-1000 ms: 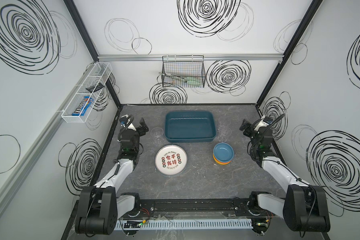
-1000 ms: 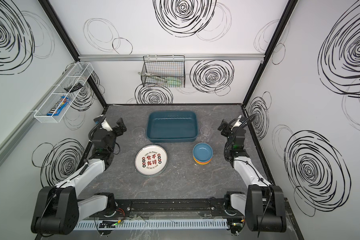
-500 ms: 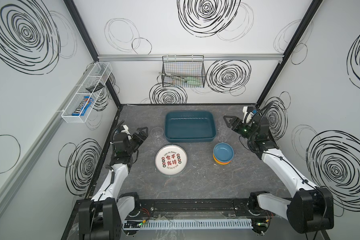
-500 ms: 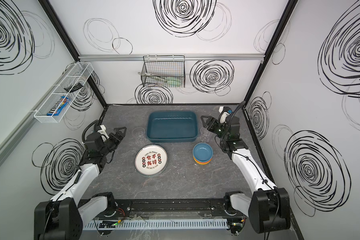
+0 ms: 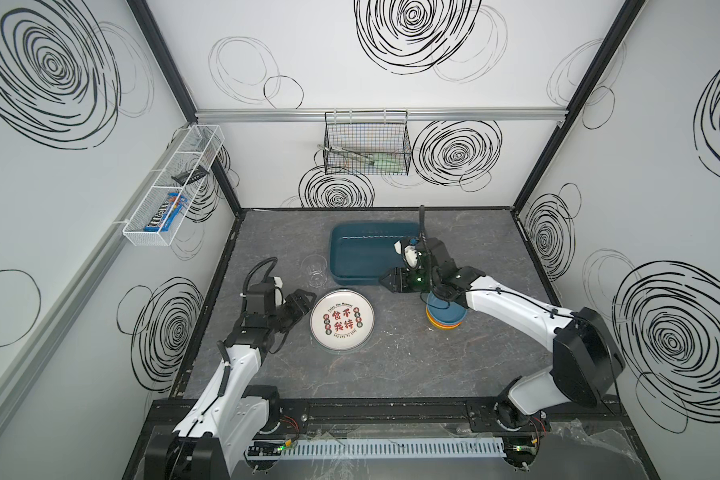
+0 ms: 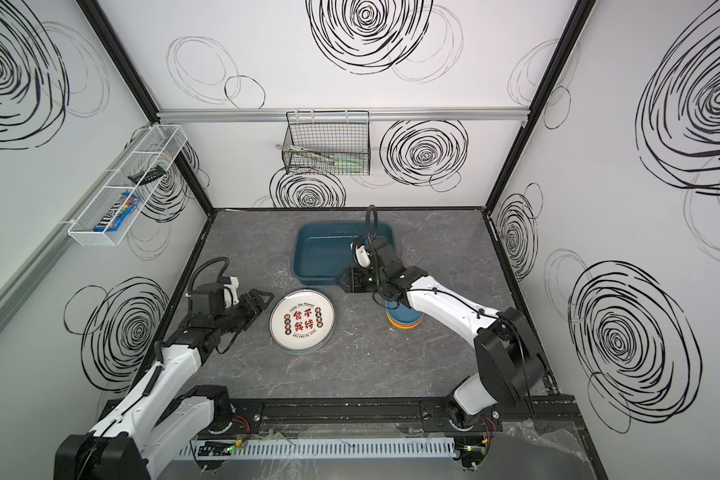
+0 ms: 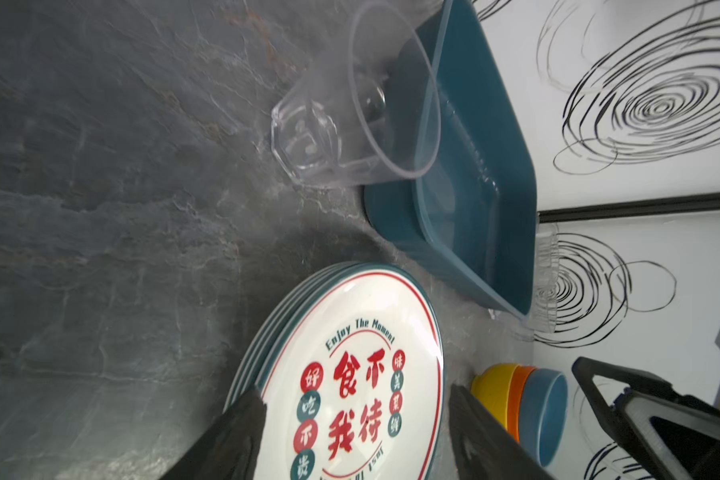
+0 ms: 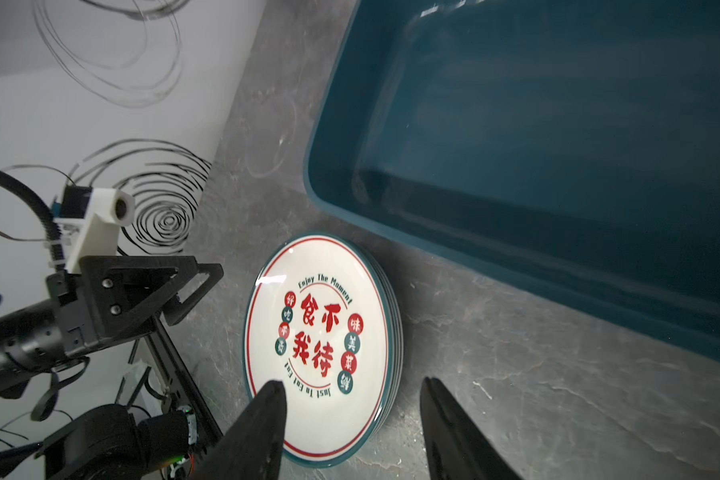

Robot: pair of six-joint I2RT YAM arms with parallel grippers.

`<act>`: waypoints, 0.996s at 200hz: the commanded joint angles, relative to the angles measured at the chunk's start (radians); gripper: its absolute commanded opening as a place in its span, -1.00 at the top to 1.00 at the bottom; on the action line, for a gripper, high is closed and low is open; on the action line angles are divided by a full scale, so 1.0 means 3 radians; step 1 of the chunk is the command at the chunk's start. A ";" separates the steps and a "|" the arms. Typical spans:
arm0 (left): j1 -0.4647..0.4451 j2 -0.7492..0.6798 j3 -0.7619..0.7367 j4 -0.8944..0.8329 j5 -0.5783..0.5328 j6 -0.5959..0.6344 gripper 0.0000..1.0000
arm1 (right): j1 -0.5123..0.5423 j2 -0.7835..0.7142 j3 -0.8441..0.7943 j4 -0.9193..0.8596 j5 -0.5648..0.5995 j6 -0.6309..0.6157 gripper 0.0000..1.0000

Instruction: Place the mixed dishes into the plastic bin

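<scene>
Clear cup [image 5: 317,271] stands beside bin [image 5: 362,257], near plates [image 5: 341,322].

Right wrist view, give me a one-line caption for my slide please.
Open right gripper aimed at the stack of printed plates beside the teal plastic bin.

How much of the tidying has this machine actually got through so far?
Nothing is done yet: the dark teal plastic bin is empty. In hand: the left pincer and the right pincer, both open and empty, hover near the stack of round white plates with red characters. Still to go: those plates, the stacked blue, orange and yellow bowls, and a clear plastic cup beside the bin.
</scene>
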 commanded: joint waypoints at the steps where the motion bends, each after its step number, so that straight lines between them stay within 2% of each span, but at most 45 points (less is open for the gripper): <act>1: -0.0125 -0.0006 0.0009 -0.0337 -0.0391 0.0105 -0.50 | 0.0133 0.0208 0.0181 -0.0341 0.0221 -0.0070 -0.11; 18: -0.0179 0.0012 -0.0027 -0.0408 -0.0488 0.0072 -0.53 | 0.0185 0.0426 0.0330 -0.0527 0.0191 -0.0070 -0.11; 32: -0.0237 -0.0009 -0.0055 -0.0417 -0.0567 0.0003 -0.53 | 0.0248 0.0599 0.0439 -0.0632 0.0176 -0.0089 -0.02; 65: -0.0307 -0.0046 -0.0216 -0.0376 -0.0615 -0.0122 -0.50 | 0.0395 0.0809 0.0533 -0.0669 0.0315 -0.0100 -0.02; 93: -0.0361 -0.0054 -0.0370 -0.0222 -0.0543 -0.0246 -0.49 | 0.0432 0.0909 0.0575 -0.0672 0.0350 -0.0093 -0.04; 144: -0.0404 -0.0057 -0.0473 -0.0068 -0.0467 -0.0289 -0.49 | 0.0482 0.1043 0.0709 -0.0729 0.0412 -0.0085 0.09; 199: -0.0404 0.0025 -0.0465 0.0120 -0.0428 -0.0241 -0.51 | 0.0494 0.1131 0.0790 -0.0779 0.0458 -0.0085 0.05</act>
